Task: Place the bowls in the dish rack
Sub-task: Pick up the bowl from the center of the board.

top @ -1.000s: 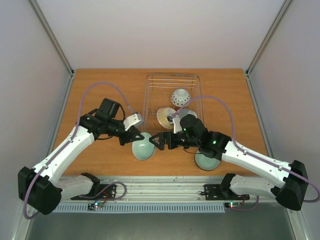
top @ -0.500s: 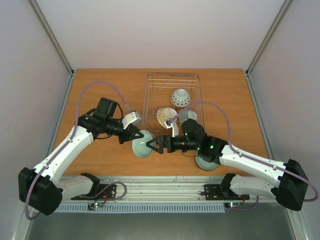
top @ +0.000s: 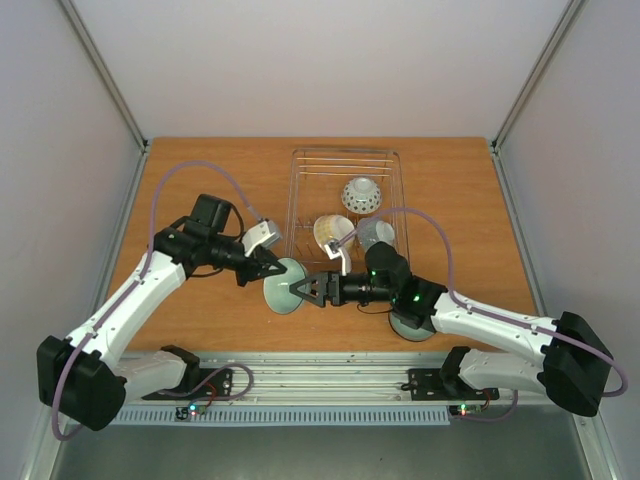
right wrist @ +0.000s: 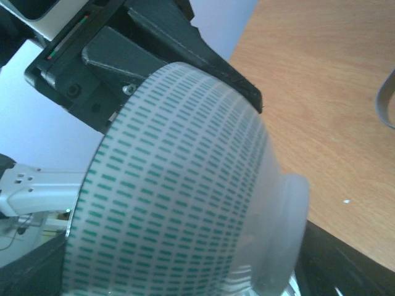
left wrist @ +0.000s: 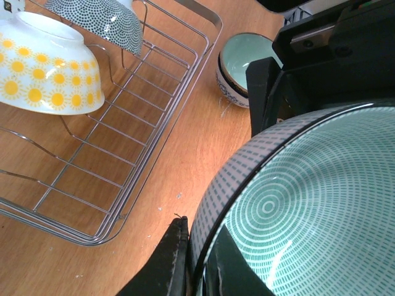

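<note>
Handover, I judged, just beside the dish rack (top: 345, 153), which held three (yellow bowl (top: 328, 232), dotted bowl (top: 360, 195), greyish bowl (top: 376, 232)). The left gripper (top: 273, 268) pinched the green-dashed bowl (top: 285, 288) by its rim. The right gripper (top: 302, 290) straddled its rim, and I cannot tell whether it gripped. It should clamp before the left lets go.

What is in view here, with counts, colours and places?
dish rack: one, silvery wire, far centre
dotted white bowl: one, white, rack's back
cream-yellow bowl: one, sun-patterned, rack's near left
grey dotted bowl: one, rack's near right
held bowl: one, pale green, dashed, between both grippers
stacked bowls: two, green-lined in blue-patterned white, by right arm
table: one, brown wood
left gripper: black, shut on held bowl's rim
right gripper: black, jaws spread at that bowl's rim
</note>
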Available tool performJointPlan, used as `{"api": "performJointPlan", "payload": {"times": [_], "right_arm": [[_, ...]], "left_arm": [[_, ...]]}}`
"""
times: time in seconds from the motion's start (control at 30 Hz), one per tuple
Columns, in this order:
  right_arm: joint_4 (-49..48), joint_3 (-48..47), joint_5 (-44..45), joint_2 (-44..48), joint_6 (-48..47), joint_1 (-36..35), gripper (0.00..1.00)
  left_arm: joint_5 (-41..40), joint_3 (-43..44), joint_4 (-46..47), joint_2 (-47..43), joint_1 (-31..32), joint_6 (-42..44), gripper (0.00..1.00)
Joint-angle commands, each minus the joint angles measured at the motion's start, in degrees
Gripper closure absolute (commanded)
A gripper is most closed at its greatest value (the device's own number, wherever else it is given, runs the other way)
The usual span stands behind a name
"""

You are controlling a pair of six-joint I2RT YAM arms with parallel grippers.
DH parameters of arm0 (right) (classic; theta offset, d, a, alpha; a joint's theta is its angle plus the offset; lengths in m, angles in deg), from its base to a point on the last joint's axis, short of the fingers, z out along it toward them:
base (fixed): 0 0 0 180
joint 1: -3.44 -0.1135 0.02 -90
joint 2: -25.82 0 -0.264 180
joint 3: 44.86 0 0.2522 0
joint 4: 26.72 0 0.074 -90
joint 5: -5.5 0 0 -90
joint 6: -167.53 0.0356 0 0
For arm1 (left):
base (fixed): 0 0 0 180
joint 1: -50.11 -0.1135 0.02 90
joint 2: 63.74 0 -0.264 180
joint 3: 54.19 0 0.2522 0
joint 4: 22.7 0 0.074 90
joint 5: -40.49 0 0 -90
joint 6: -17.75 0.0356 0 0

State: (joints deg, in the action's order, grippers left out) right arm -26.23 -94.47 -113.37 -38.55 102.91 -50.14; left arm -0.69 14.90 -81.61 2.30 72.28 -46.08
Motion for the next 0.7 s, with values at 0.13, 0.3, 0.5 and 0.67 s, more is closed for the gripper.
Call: {"api": "performJointPlan", "payload": {"times": [0.13,0.3,0.5,0.67], "right_arm": [[-11.9,2.2,-4.4,-1.8,1.9,-0.1,0.43],[-12.3,2.2,-4.4,-1.7,1.4,-0.1,0.72],[2.2,-2.9,-1.1,0.8,-6.1,-0.1,0.99],[26.3,-14.4,8.8,2.6,-19.0,-0.1,0.99]], "left_arm": [[4.2,0.7,3.4,-0.4,-0.4,-1.3,1.0],[3.5,0.7,3.7,-0.2,-0.4,-1.6,1.0],[-0.8,0.5,5.2,0.0,-0.4,-3.1,0.74],[-5.5,-0.6,7.6,-2.2,-0.4,-5.0,0.54]]}}
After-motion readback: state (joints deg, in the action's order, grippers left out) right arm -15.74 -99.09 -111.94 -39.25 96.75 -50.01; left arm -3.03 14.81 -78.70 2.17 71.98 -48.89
